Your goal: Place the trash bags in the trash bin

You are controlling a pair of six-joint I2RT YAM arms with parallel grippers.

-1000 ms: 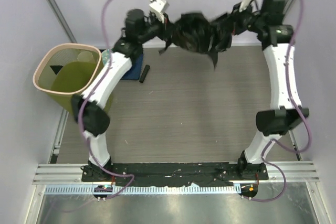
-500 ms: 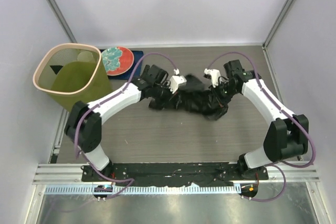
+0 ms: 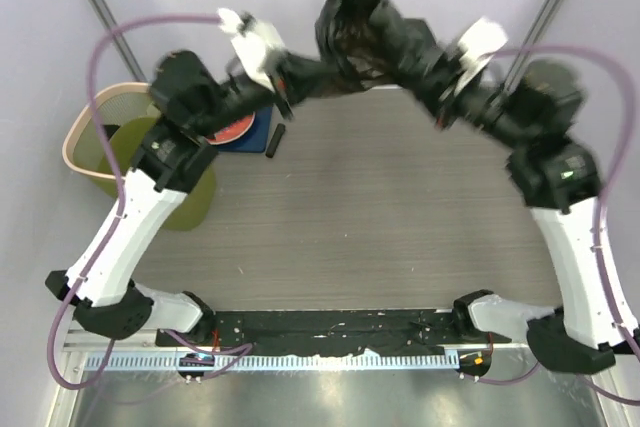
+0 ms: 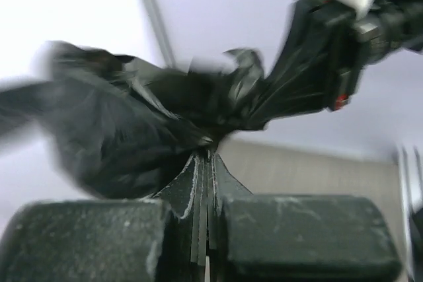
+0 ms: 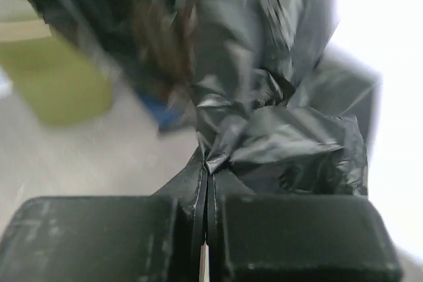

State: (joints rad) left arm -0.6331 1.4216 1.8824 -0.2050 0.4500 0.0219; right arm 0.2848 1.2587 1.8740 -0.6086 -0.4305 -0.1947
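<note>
Holding the bag (image 3: 362, 32) between them, both pincers are raised well above the counter (image 3: 380, 217).

The left pincer (image 3: 297, 82) is clamped tight on one end of the bag. In the left wrist view, a thin fold of black film is pinched between the closed fingers (image 4: 86, 242). The bulk of the bag spreads just beyond the fingertips, toward their left.

The right pincer (image 3: 432, 75) is clamped tight on the other end. In the right wrist view, the film gathers into a tight bunch directly at the fingertips and rises above them.

The bag hangs crumpled in the span between the two pincers, touching both and clear of the counter. Motion blur softens both arms and the outline of the bag.

The bin (image 3: 70, 142) stands upright on the counter, well apart from the left pincer, on its outer side and lower down. The left arm partly hides it. The bag is not in the bin.

The plate (image 3: 236, 130) and the mat (image 3: 258, 137) lie on the counter beneath the left pincer, between it and the bin.
</note>
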